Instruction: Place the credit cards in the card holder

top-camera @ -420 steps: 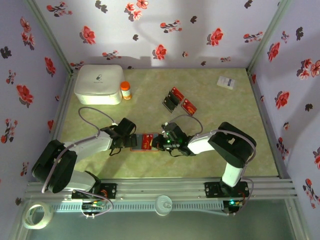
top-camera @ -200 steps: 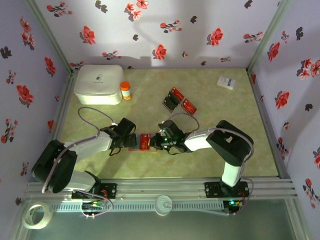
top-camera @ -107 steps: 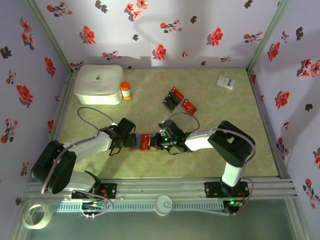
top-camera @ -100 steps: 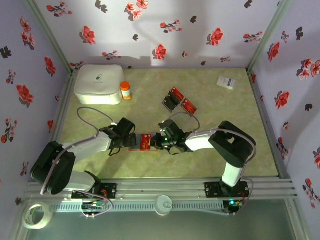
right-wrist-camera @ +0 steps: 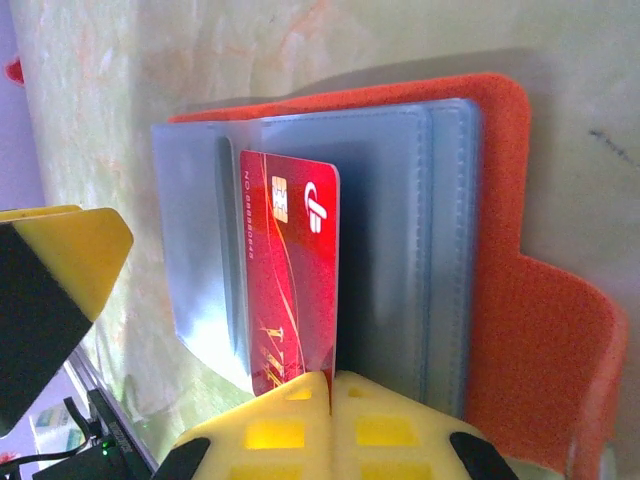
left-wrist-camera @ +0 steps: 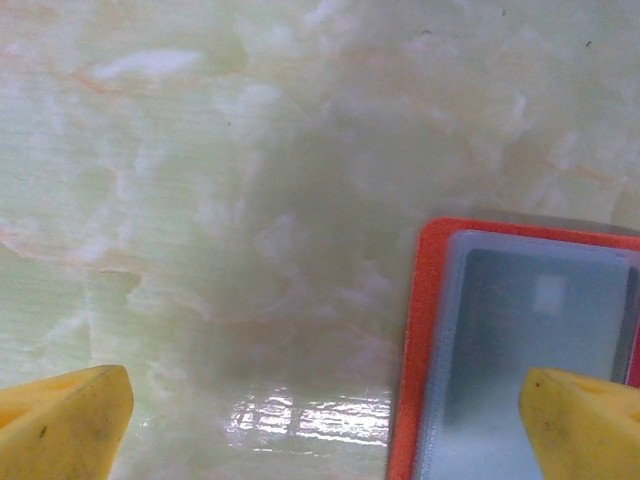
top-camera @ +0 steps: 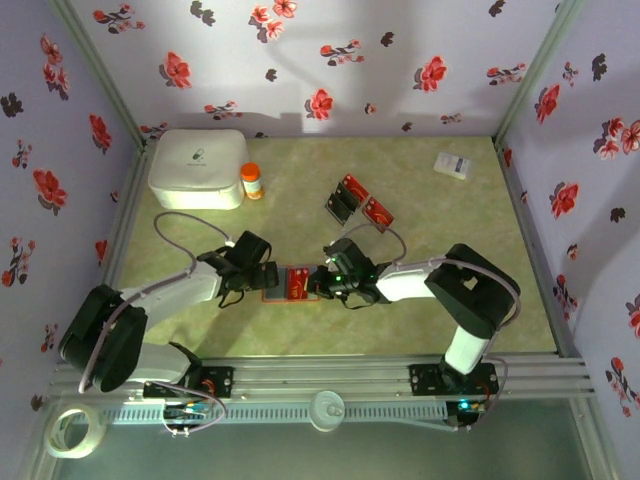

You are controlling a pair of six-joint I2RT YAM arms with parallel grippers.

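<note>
Open card holder [right-wrist-camera: 545, 300], red card [right-wrist-camera: 295, 290] against its blue-grey inside

A pale green, marble-patterned tabletop [top-camera: 300, 165] is fenced by lilac walls [top-camera: 320, 60] printed with red and dark flowers. In the far left corner sits a white rounded-square lidded box [top-camera: 197, 168], and just beside its right edge stands a small orange bottle with a white label [top-camera: 251, 181], upright. Well apart from these, near the far right corner, lies a white slip with black print [top-camera: 453, 165] (too small to read). A ribbed aluminium rail [top-camera: 330, 375] runs along the near edge, carrying a round white knob [top-camera: 326, 410]. A roll of clear tape [top-camera: 75, 430] lies at the near left corner, outside the rail.
</note>
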